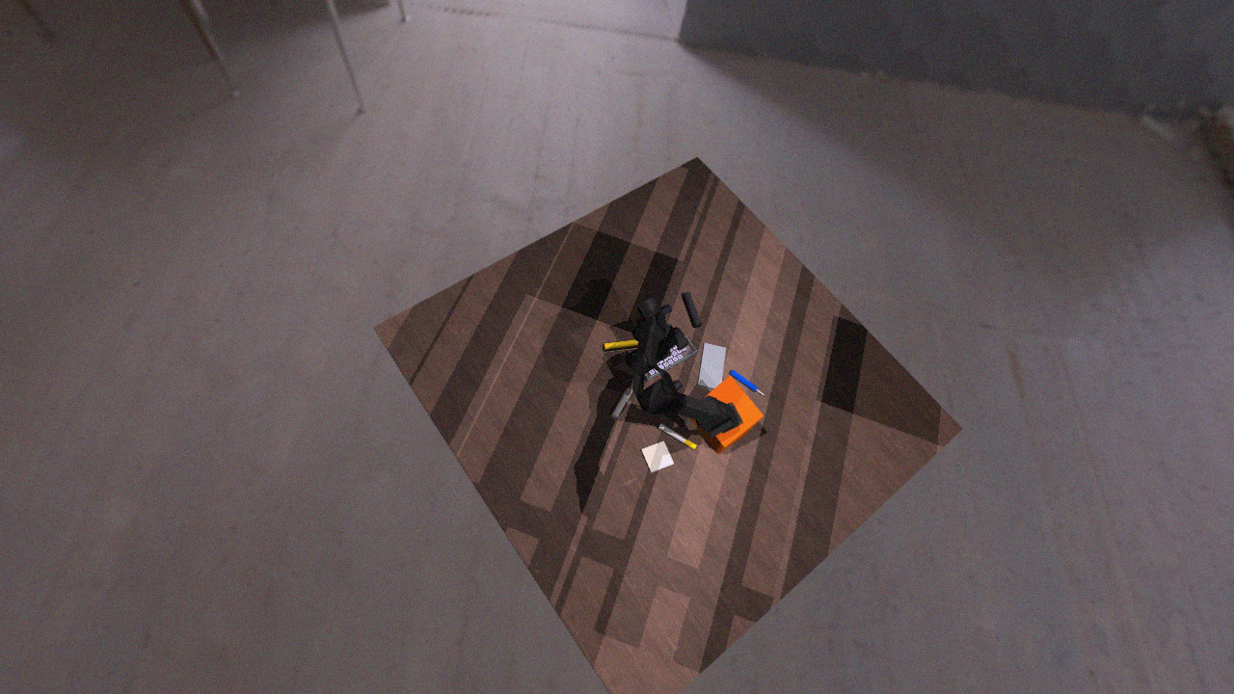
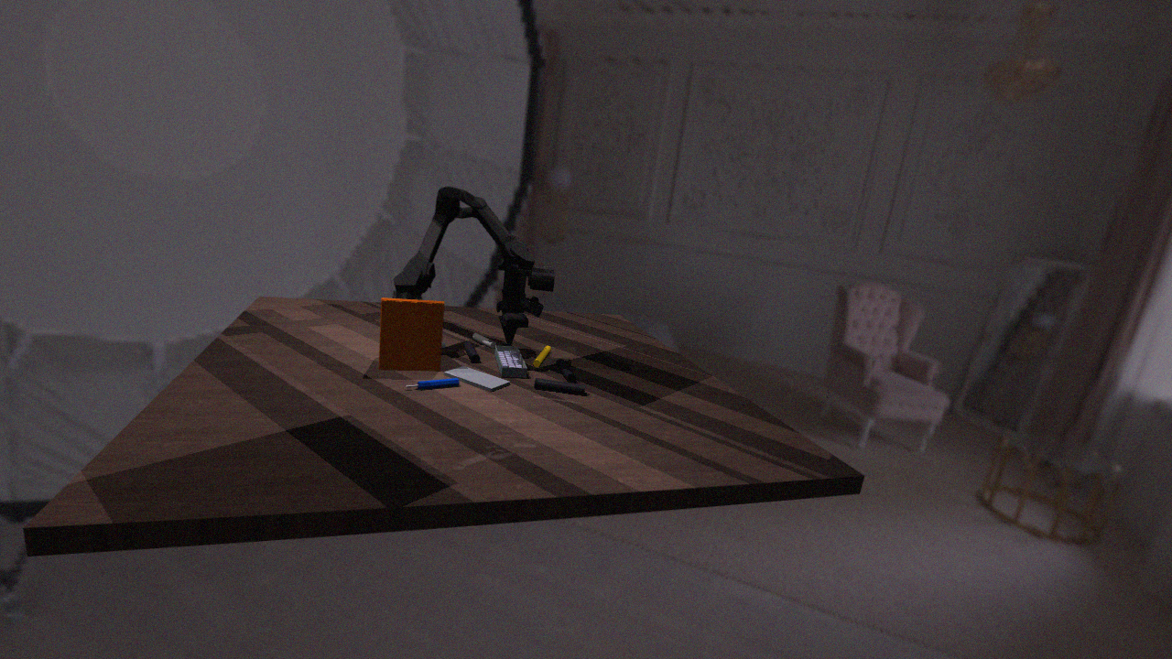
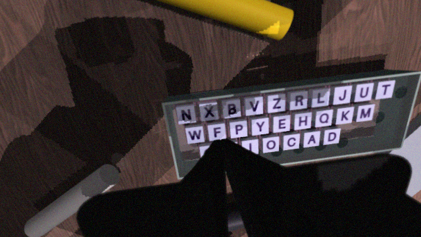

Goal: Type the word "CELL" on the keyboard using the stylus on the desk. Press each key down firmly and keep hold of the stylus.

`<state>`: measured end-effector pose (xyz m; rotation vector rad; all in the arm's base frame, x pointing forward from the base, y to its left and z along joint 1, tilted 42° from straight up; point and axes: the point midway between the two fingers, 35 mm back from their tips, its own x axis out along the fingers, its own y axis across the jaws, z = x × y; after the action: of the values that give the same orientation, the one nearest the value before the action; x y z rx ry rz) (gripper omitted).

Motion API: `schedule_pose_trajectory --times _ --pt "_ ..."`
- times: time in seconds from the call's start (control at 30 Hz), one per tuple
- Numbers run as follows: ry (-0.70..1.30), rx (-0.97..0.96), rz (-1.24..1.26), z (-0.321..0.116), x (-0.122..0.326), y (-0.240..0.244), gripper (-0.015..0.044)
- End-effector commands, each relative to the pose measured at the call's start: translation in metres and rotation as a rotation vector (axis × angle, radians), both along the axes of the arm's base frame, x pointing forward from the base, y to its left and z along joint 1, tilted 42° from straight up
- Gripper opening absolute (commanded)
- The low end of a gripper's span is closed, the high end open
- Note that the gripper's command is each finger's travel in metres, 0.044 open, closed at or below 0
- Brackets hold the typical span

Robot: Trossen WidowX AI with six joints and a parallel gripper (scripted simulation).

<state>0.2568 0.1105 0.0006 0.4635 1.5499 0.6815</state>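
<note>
The keyboard (image 1: 678, 356) (image 2: 512, 373) (image 3: 391, 131) is a dark green block with white letter keys. In the wrist view the C key (image 3: 291, 141) is in the lowest row, the E key (image 3: 281, 124) in the middle row and the L key (image 3: 320, 97) in the top row. My gripper (image 2: 508, 340) (image 3: 221, 145) points down above the keyboard, shut, with nothing seen between its fingertips. It hides some lower-left keys. A blue stylus (image 1: 743, 380) (image 2: 438, 383) with a thin pale tip lies on the desk beside the orange box, away from the gripper and out of the wrist view.
An orange box (image 1: 748, 404) (image 2: 411, 334) stands near the arm's base. A grey slab (image 1: 711, 364) (image 2: 477, 377) lies between keyboard and stylus. A yellow cylinder (image 1: 619, 345) (image 2: 541, 356) (image 3: 230, 13), a pale cylinder (image 1: 621, 403) (image 3: 70, 201) and a black cylinder (image 1: 690, 309) (image 2: 559, 385) lie around the keyboard.
</note>
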Motion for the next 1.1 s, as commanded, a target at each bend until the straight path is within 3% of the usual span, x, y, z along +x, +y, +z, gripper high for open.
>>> schedule_pose_trajectory --times 0.0,0.43,0.63,1.07 --pt "0.009 -0.002 -0.004 -0.024 0.004 -0.025 0.0000" --pt "0.009 -0.001 -0.003 -0.040 0.005 -0.043 0.0000" --pt "0.008 -0.003 -0.003 -0.078 0.010 -0.086 0.0000" --pt "0.009 -0.003 -0.003 -0.067 -0.009 -0.077 0.0000"
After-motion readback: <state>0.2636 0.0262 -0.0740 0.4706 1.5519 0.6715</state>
